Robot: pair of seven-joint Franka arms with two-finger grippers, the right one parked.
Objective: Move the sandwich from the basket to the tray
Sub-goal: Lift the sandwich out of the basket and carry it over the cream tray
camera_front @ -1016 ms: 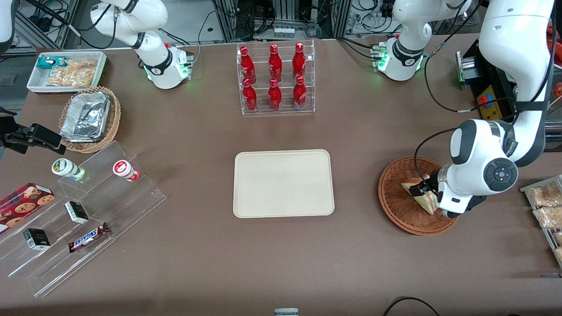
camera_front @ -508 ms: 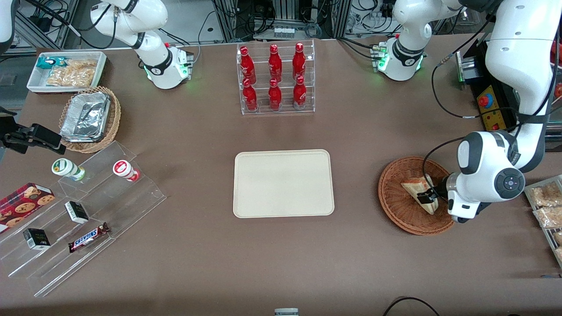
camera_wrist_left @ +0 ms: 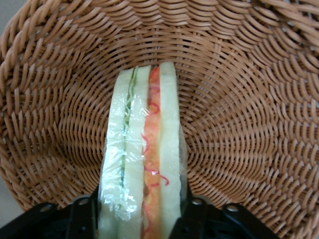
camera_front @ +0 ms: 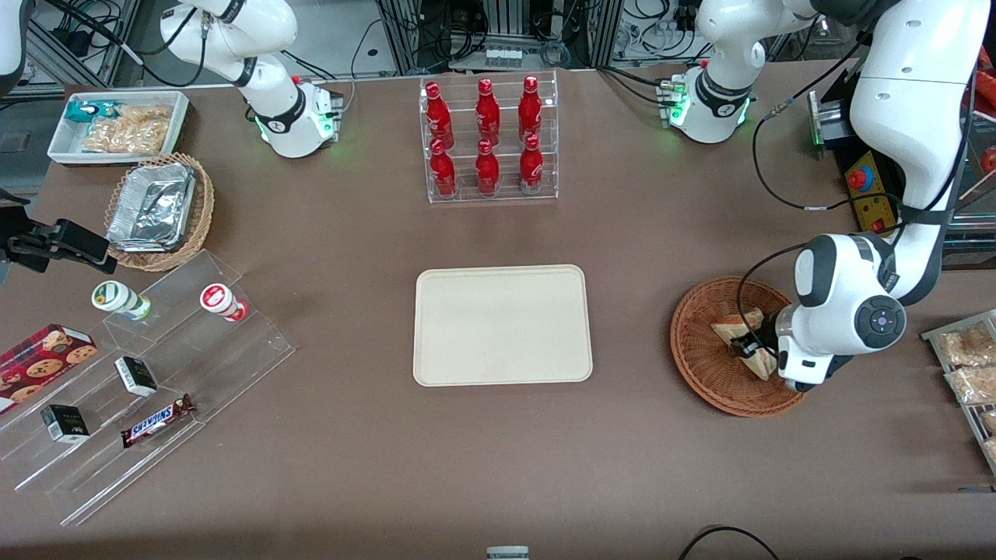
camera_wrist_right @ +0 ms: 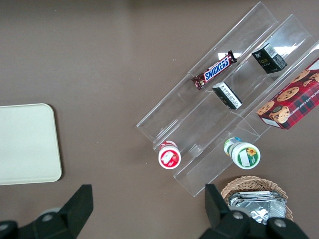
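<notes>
Left wrist view: gripper (camera_wrist_left: 142, 216) straddles sandwich (camera_wrist_left: 144, 164) w/ one finger on each bread face, closed on it edge-up inside basket (camera_wrist_left: 239, 99), so filling layers stay stacked for lift-out toward tray (camera_front: 502, 324), not yet begun

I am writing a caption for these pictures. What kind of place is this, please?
Probably a robotics lab staged as a snack counter: a rack of red bottles, a tiered stand of snacks, equipment racks along the table's edge. The tool is in the basket, straddling the sandwich.
</notes>
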